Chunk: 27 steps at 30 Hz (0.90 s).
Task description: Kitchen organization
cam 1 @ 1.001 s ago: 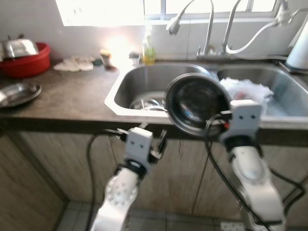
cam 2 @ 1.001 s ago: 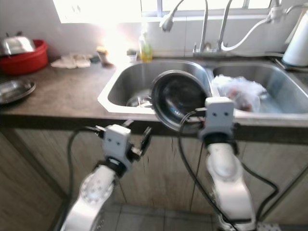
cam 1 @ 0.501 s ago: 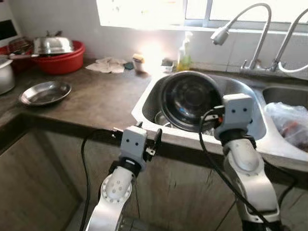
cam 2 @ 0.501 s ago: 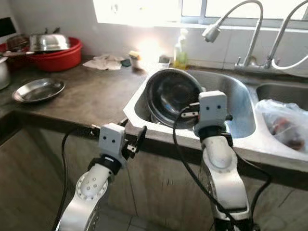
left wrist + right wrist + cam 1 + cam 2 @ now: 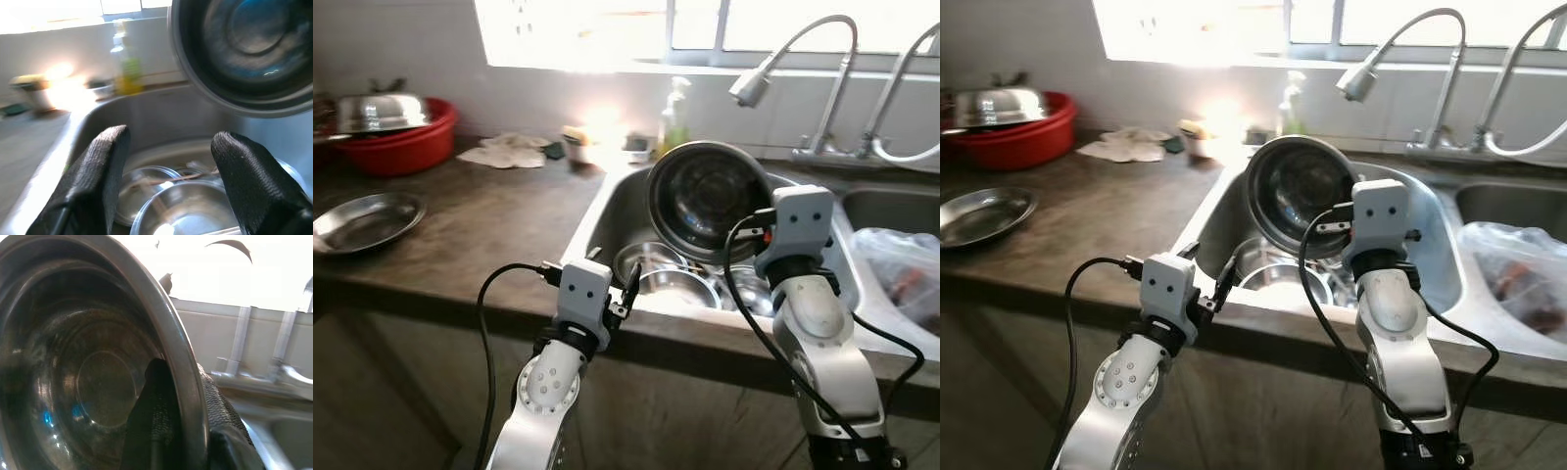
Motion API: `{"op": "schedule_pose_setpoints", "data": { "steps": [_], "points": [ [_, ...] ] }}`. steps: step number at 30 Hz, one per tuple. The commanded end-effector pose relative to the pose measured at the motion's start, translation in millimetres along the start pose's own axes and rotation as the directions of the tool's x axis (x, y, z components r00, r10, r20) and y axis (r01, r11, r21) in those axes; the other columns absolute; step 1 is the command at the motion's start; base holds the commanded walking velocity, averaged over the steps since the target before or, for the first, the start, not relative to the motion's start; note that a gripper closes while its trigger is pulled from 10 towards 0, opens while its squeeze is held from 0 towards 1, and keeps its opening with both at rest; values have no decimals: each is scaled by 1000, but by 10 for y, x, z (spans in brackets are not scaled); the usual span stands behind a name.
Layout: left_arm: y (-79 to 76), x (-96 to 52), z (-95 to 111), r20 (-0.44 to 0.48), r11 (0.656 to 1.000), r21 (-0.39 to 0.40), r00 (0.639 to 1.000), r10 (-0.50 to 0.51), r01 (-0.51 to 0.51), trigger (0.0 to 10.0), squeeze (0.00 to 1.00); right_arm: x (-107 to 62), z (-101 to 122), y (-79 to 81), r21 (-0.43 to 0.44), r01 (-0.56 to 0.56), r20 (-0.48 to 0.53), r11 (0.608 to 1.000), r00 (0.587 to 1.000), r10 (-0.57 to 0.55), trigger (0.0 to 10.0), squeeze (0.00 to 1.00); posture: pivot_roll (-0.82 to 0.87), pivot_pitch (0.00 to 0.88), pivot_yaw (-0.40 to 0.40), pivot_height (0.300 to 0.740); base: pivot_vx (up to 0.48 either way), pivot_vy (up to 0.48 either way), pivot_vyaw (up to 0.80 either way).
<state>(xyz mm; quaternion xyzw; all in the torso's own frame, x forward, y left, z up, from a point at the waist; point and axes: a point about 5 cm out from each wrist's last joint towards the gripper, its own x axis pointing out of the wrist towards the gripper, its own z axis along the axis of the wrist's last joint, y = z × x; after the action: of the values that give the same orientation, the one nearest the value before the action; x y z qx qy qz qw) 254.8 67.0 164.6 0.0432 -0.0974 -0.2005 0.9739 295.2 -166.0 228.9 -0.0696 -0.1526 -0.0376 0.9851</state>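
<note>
While pinched at its rim, steel bowl [image 5: 707, 199] within right end effector [image 5: 183, 396].

Open countertop [image 5: 499, 220] left of sink basin [image 5: 607, 220]; basin floor crowded with steel bowls [image 5: 671, 284]. Held-up pan [image 5: 710, 201] blocking upper basin; faucet [image 5: 754, 83] overhanging behind. Bagged items [image 5: 906, 279] occupying adjacent basin.

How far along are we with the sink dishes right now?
Done: nothing visibly put away yet. In hand: right gripper pinches the rim of a steel bowl, held tilted above the left sink basin. Left gripper is open and holds nothing. Left: more steel bowls sit in that basin.
</note>
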Motion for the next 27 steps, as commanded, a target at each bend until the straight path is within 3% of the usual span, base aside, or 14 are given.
{"op": "schedule_pose_setpoints", "data": {
  "steps": [1, 6, 10, 15, 18, 21, 24, 25, 27],
  "points": [
    [49, -13, 5, 0, 1000, 17, 1000, 16, -16, 10000, 0, 64, 72, 50, 13, -15, 19, 1000, 1000, 14, 10000, 0, 40, 21, -29, 740, 337, 0, 0],
    [44, -14, 10, 2, 1000, 15, 1000, 16, -16, 10000, 0, 150, 74, 13, 0, -4, 5, 1000, 1000, 4, 10000, 0, 43, 24, -30, 740, 340, 0, 0],
    [40, -20, -8, -15, 1000, 1, 1000, 20, -20, 10000, 0, 290, 25, -78, -12, 23, -61, 1000, 998, -23, 10000, 0, 45, 29, -34, 740, 69, 0, 0],
    [30, -30, -28, -32, 1000, -6, 999, 11, -11, 10000, 0, 476, -154, -171, -42, -8, -250, 999, 968, -2, 10000, 0, 41, 41, -34, 740, 0, 0, 0],
    [18, -37, -32, -34, 1000, -8, 999, 6, -6, 10000, 0, 539, -223, -187, -40, -32, -309, 999, 951, 18, 10000, 0, 42, 46, -34, 740, 0, 0, 0],
    [-3, -54, -34, -43, 1000, -9, 999, 3, -3, 10000, 0, 653, -348, -296, -66, -26, -406, 997, 914, -3, 10000, 0, 45, 58, -35, 740, 0, 0, 0],
    [-16, -61, -25, -40, 1000, -12, 999, -5, 4, 10000, 0, 684, -428, -335, -32, -20, -458, 999, 889, 3, 10000, 0, 49, 67, -39, 740, 0, 0, 0],
    [-28, -73, -13, -40, 1000, -14, 999, -8, 7, 10000, 0, 686, -583, -390, 9, 1, -547, 1000, 837, 4, 10000, 0, 55, 81, -50, 740, 0, 0, 0],
    [-29, -84, -10, -44, 1000, -14, 999, -4, 4, 10000, 0, 659, -713, -414, 36, 9, -603, 999, 797, 15, 10000, 0, 59, 92, -54, 740, 0, 0, 0]
  ]
}}
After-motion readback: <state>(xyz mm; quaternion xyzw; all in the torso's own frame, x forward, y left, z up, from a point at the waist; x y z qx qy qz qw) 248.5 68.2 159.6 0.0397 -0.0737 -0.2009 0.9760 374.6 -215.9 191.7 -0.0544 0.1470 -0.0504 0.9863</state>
